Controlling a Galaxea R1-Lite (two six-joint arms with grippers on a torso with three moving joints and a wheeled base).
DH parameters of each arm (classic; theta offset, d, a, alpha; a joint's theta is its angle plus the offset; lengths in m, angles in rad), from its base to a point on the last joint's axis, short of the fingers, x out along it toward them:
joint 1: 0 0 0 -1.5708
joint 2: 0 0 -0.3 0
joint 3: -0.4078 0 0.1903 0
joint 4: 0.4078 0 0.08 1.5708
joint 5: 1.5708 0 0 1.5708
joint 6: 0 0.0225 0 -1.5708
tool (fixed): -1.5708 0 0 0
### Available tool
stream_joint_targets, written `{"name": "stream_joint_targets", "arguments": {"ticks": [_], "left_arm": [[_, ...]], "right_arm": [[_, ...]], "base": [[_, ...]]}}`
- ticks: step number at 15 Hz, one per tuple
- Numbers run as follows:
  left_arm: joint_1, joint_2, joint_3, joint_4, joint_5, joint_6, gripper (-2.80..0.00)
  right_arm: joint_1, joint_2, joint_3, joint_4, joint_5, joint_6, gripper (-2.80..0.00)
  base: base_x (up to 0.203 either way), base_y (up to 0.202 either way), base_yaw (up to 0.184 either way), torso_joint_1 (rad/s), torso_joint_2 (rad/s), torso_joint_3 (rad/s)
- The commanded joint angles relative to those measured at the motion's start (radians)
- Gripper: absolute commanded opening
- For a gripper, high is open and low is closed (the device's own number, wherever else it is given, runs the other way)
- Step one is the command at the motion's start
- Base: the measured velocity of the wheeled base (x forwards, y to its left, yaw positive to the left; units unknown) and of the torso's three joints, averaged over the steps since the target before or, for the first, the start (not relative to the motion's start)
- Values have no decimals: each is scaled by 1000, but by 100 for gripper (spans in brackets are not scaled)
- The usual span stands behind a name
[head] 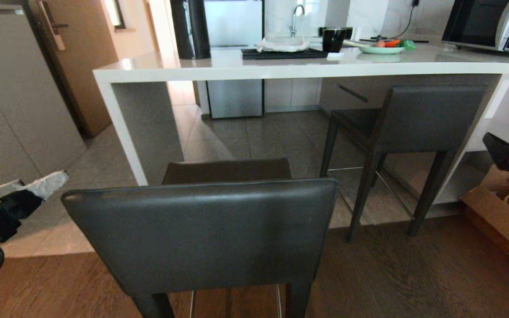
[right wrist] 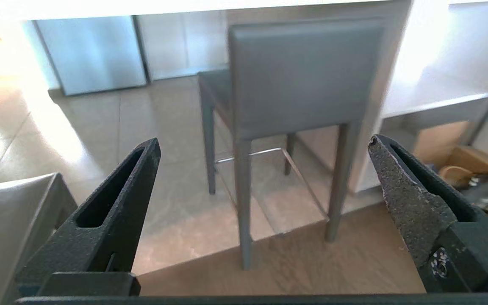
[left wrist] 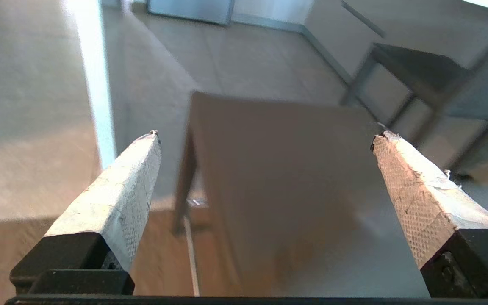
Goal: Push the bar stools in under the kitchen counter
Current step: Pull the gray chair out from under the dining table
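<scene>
Likely stiff, tippy: near dark grey leather-backed bar stool (head: 201, 229) — push the backrest low; both hands spread, empty.

Microwave (head: 488, 24), faucet (head: 297, 17), cardboard box (head: 493, 216).

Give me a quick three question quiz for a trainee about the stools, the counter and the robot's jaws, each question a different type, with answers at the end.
1. True or false: the near stool already stands fully under the kitchen counter.
2. Multiple choice: the far stool stands A) on its side, B) upright with its seat under the counter edge, C) on top of the counter.
3. Fill in: the jaws of the left gripper and the right gripper are both ____.

Key:
1. False: it stands out on the floor, short of the counter.
2. B
3. open, holding nothing.
</scene>
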Motion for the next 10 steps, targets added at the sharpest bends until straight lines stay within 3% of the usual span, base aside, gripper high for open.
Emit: {"name": "stream_joint_targets", "arguments": {"ticks": [1,5,8,10], "left_arm": [[-10,-199,12,71,-3,-3,0],[-38,-449,69,184,-34,-6,0],[-108,-585,-28,451,-115,-14,0],[-146,-650,-46,519,-129,-18,0]], "right_arm": [[-6,-130,70,-7,0,-2,0],[-75,-312,154,16,5,-26,0],[-114,-433,169,81,16,-52,0],[-119,-496,215,97,23,-60,0]], "base": [[0,0,0,0,0,0],[0,0,0,0,0,0],[0,0,0,0,0,0],[0,0,0,0,0,0]]}}
